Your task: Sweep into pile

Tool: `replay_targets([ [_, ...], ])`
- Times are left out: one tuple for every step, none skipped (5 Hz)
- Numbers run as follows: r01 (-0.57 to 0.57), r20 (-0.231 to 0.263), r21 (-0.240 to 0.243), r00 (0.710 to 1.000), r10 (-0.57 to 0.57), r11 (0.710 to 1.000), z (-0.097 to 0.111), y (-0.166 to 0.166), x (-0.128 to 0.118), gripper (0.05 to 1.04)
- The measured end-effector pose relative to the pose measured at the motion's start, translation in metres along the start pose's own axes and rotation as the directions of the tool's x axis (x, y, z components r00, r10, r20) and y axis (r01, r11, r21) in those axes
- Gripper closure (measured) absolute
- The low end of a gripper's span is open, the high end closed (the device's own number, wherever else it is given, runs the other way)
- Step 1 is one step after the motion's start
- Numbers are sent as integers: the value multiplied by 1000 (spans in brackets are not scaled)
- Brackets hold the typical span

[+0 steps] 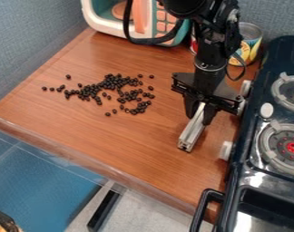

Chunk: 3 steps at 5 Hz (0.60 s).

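Observation:
The black gripper (199, 111) hangs over the right part of the wooden counter, beside the stove. It is shut on a silver metal bar (190, 134), which slants down and to the left from between its fingers. Left of the gripper, on the middle and left of the counter, lie many small black beans (115, 83). They are loosely scattered, denser around the middle, with a few stray ones at the left end. A gap of bare wood separates the bar from the beans.
A dark toy stove (267, 165) with knobs and a black handle borders the counter (143, 154) on the right. A toy microwave (104, 22) stands at the back, and cans (251, 43) are behind the arm. The counter's front edge drops off at the lower left.

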<state>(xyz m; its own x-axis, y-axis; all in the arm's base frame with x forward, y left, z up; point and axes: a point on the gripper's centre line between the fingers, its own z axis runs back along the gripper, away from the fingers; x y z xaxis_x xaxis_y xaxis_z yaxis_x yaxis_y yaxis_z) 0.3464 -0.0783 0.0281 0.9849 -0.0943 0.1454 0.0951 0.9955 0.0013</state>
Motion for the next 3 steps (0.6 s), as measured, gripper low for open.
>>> replay_targets([
  [0,0,-84,1000,0,996,23,4,14,749],
  [-25,104,-177,994,44,984,75,22,44,749],
  [-31,111,-198,992,54,980,96,50,53,749],
])
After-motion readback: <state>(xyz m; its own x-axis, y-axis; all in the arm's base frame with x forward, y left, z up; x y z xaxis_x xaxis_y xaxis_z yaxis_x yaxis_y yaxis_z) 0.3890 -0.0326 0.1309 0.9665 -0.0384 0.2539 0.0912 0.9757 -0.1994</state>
